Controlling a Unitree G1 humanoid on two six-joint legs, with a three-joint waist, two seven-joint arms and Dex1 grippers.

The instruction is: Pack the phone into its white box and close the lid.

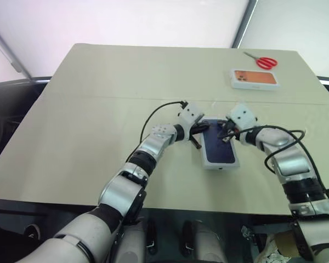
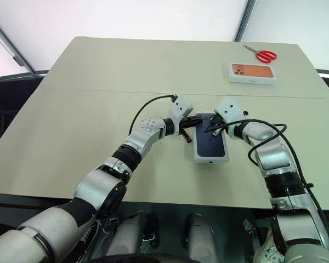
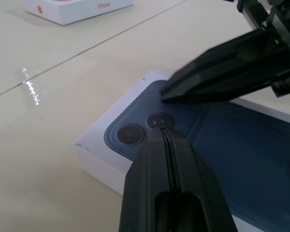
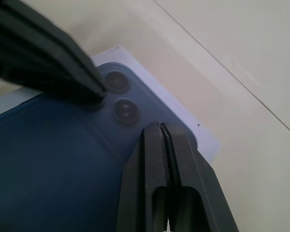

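Both pincers are clenched with nothing in them: left gripper (image 1: 197, 130) and right gripper (image 1: 227, 131) sit over the far end of the lid (image 1: 219, 143), tips nearly meeting above its printed camera lenses. Lid's mid-table (image 1: 98, 109), closed on the box.

Big beige desk (image 1: 98, 109) w/ faint seam line across its width. Beyond far edge: pale, bright backdrop panels, lit evenly; dark diagonal poles (image 1: 244, 22) at upper left & upper right. Dark floor area past desk's left side. Light soft, w/ small glare spot on desk surface (image 3: 31, 89).
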